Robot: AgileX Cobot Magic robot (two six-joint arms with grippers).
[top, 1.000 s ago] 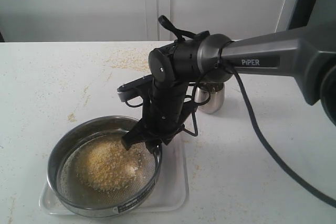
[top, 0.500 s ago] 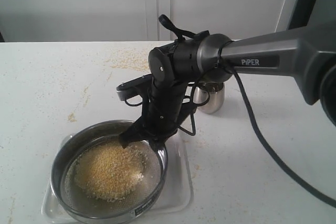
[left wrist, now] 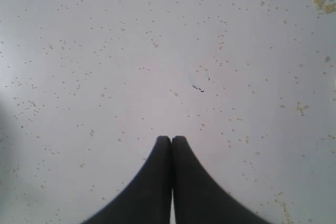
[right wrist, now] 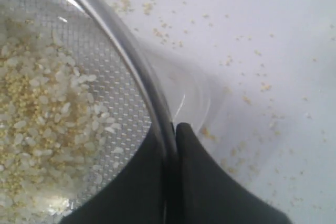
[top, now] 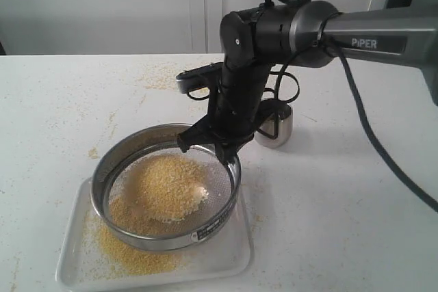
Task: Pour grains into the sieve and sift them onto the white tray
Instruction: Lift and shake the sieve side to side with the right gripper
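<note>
Your sieve point(top: 159, 239) has a smooth metal rim with a dull shine, and a floor of fine woven wire mesh. The grains point(top: 164, 186) look dry, gritty and matt. The white tray point(top: 226, 254) is smooth, faintly glossy plastic. The cup point(top: 279, 131) is mirror-bright metal. Your right gripper point(right wrist: 172, 127) is matt black, and the table point(top: 342, 223) is matt white, gritty with crumbs.

Grains point(top: 166, 186) in sieve point(top: 157, 241) above white tray point(top: 229, 251)

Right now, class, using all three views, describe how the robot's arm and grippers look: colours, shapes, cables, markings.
The right arm is a grey tube marked PIPER in white, with rounded black wrist joints. A black cable trails from it. The left gripper and right gripper have smooth black fingers tapering to rounded tips.
</note>
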